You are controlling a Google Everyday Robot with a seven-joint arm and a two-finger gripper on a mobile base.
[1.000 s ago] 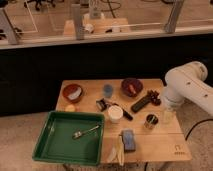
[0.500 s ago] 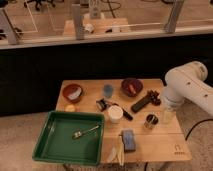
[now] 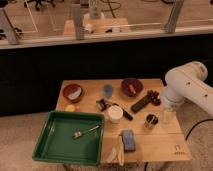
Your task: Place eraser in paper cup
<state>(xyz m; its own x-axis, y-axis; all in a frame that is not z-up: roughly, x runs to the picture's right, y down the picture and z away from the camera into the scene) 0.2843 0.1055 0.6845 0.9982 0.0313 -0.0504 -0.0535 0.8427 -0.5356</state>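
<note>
Nothing has shifted since half a second ago; arm and objects sit as they were. Gripper (image 3: 168, 116) hangs over the worktop's (image 3: 165, 142) right edge; open or closed, I cannot tell. Eraser (image 3: 141, 103) lies diagonally toward the back-right corner, just beside the dark red bowl (image 3: 132, 86). Paper cup (image 3: 115, 113) stands upright mid-worktop, apart from the eraser.

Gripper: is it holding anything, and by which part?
Nothing visibly held: the gripper hangs by the right edge of the table, apart from the eraser lying there.

change: none visible | tool (image 3: 168, 116) same place, at table (image 3: 160, 141) right edge
</note>
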